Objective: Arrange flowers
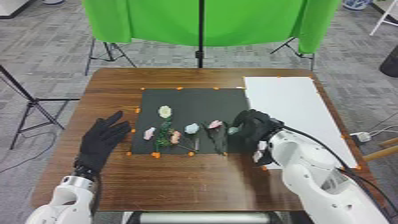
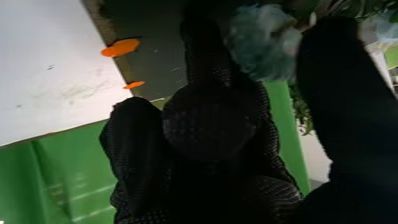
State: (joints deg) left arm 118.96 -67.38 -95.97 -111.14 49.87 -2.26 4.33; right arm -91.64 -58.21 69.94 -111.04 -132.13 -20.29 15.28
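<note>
In the head view my right hand (image 1: pixel 252 125) is over the right edge of the black mat (image 1: pixel 182 102), beside a blue-green flower (image 1: pixel 233 130). The right wrist view has this flower (image 2: pixel 262 42) between the thumb and fingers of my right hand (image 2: pixel 209 125), which stand apart. Further flowers lie on the mat: white (image 1: pixel 165 111), pink (image 1: pixel 149 133), peach (image 1: pixel 175 137), light blue (image 1: pixel 192 128) and another pink one (image 1: pixel 216 124), with green stems and leaves. My left hand (image 1: pixel 105 136) rests open left of the mat, fingers straight.
A white sheet (image 1: pixel 289 100) covers the right part of the brown wooden table (image 1: pixel 195 185), partly under my right arm. Orange markers (image 1: pixel 155 155) line the mat and sheet. Beyond the table's far edge hangs a green cloth (image 1: pixel 160 20) with black stands.
</note>
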